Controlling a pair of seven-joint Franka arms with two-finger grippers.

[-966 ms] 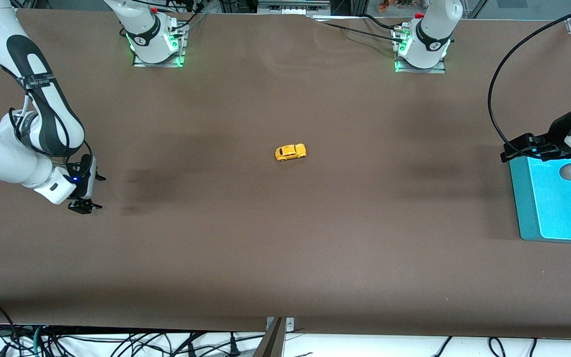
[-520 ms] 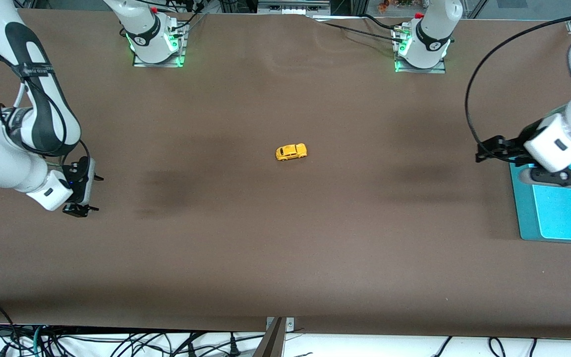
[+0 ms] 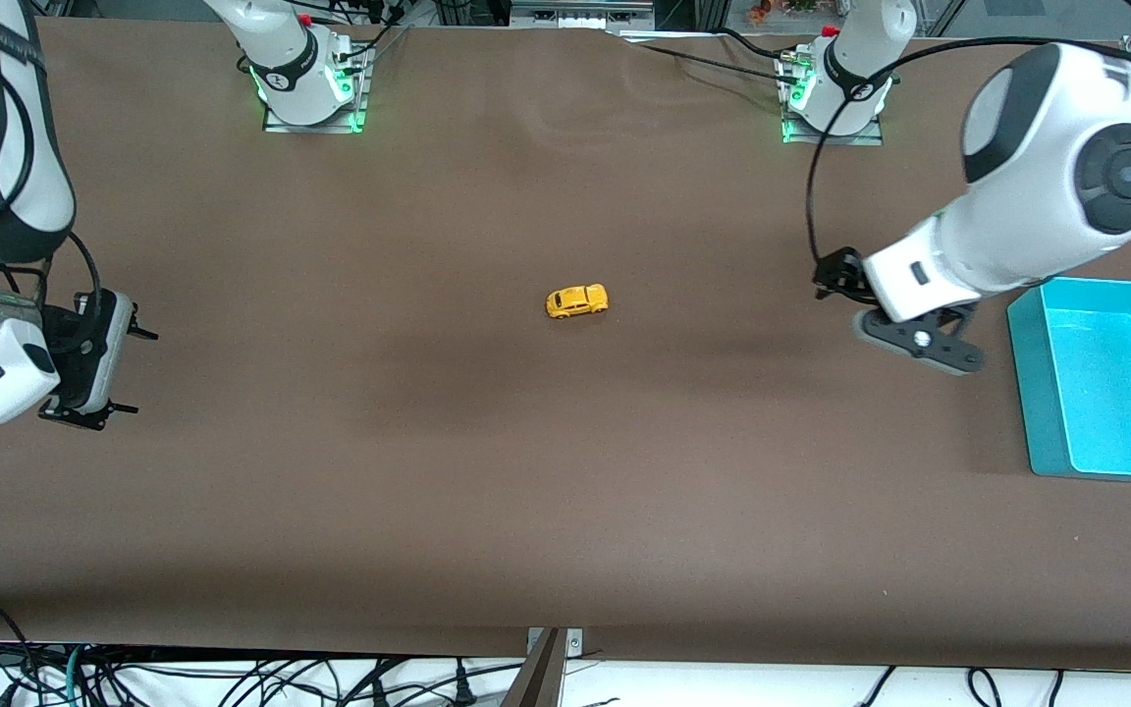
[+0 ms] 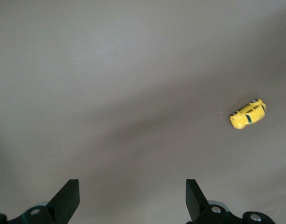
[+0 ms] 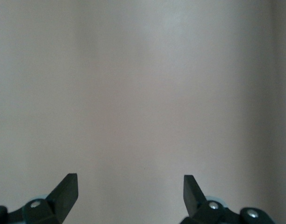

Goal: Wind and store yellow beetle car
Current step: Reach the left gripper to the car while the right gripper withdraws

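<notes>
The yellow beetle car (image 3: pixel 576 300) stands on its wheels in the middle of the brown table. It also shows in the left wrist view (image 4: pixel 248 114). My left gripper (image 3: pixel 829 278) hangs over the table between the car and the bin, open and empty; its jaws (image 4: pixel 131 196) stand wide apart over bare table. My right gripper (image 3: pixel 134 371) is open and empty over the right arm's end of the table, well away from the car. In the right wrist view its jaws (image 5: pixel 130 189) stand apart and only bare table shows between them.
An open turquoise bin (image 3: pixel 1027 393) stands at the left arm's end of the table, with nothing showing inside it. The two arm bases (image 3: pixel 305 83) (image 3: pixel 835 93) stand along the table's edge farthest from the front camera.
My left gripper has swung from over the bin toward the car, uncovering the bin. My right gripper has drawn back toward its end of the table. The car has not moved.
</notes>
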